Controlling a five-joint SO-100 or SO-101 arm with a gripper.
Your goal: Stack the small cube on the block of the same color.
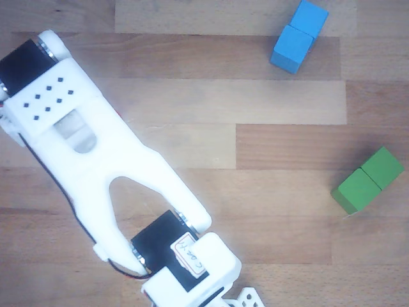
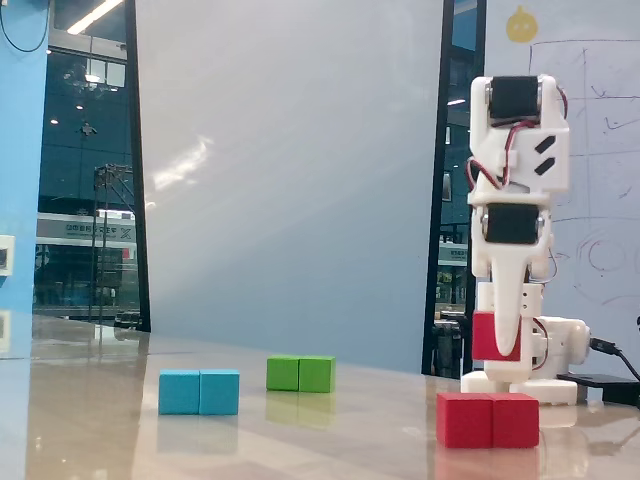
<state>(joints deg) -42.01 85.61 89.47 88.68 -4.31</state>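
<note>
In the fixed view my gripper [image 2: 506, 350] points straight down and is shut on the small red cube [image 2: 488, 336]. It holds the cube a short way above the red block [image 2: 488, 420]. That block lies on the table in front of the arm's base and has a seam across its middle. The cube hangs over the block's middle, clear of it. In the other view the white arm [image 1: 96, 147] shows. The cube, the red block and the fingertips are out of sight there.
A blue double block [image 1: 298, 36] lies at the top right of the other view and at the left of the fixed view [image 2: 199, 391]. A green double block [image 1: 367, 180] lies near the middle, farther back in the fixed view [image 2: 300, 374]. The arm's base [image 2: 535, 385] stands behind the red block.
</note>
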